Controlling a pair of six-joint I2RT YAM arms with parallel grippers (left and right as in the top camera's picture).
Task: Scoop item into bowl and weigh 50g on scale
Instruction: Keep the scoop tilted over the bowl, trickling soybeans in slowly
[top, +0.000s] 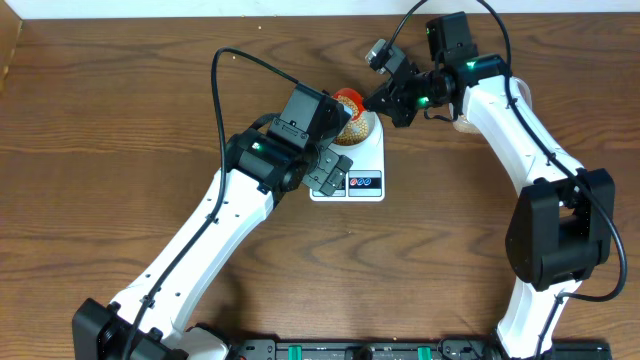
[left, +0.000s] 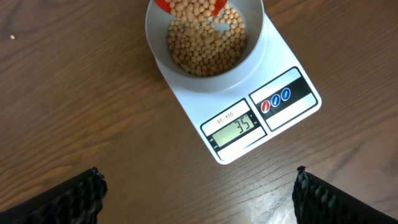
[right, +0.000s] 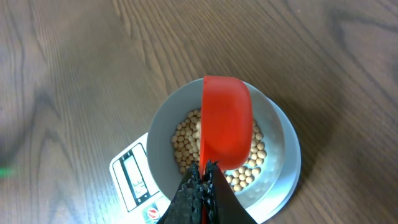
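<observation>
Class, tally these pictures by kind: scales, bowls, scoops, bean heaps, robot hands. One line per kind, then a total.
Scales: 1, the white rectangular digital kitchen scale
Bowls: 2, the small round pale blue-grey bowl and one partly hidden behind the right arm
Scoops: 1, the red plastic scoop
Bean heaps: 2, the small round tan-yellow beans in each bowl
Robot hands: 2, left hand and right hand
Total: 8

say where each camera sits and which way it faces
overhead: above table, facing straight down; left arm, right arm, scale.
left wrist: faces down at bowl of beans on scale; open left gripper below.
right wrist: faces down over red scoop and bowl; right gripper shut on it.
shared: wrist views both show bowl, beans, scale.
</observation>
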